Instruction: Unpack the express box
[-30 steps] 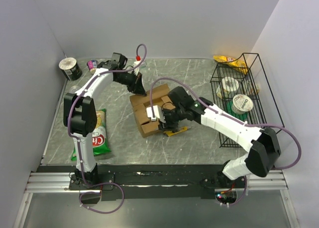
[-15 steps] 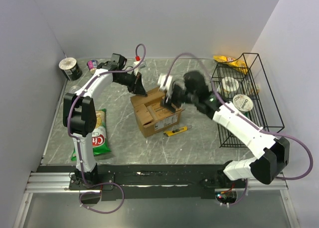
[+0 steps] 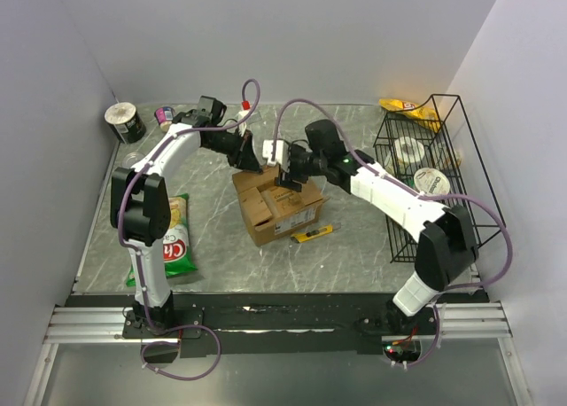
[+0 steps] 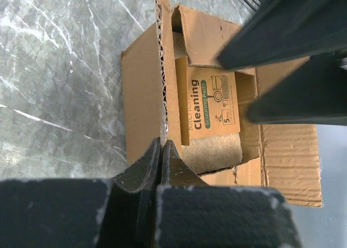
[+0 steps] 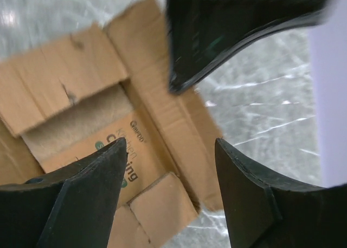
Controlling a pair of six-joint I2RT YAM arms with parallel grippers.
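Box (image 3: 276,206) open on the table (image 3: 354,127), rack (image 3: 384,158) to its right; left fingers (image 4: 142,167) pinched together on its rear flap edge; right fingers (image 5: 87,204) spread apart above its opening; pad pack (image 4: 211,104) inside.

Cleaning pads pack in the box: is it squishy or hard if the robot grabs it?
Probably squishy: the cleaning pads pack shows fuzzy fibre beyond its card sleeve. Likely light, being fibre and card. It sits snug inside the express box, so it may drag against the flaps coming out.
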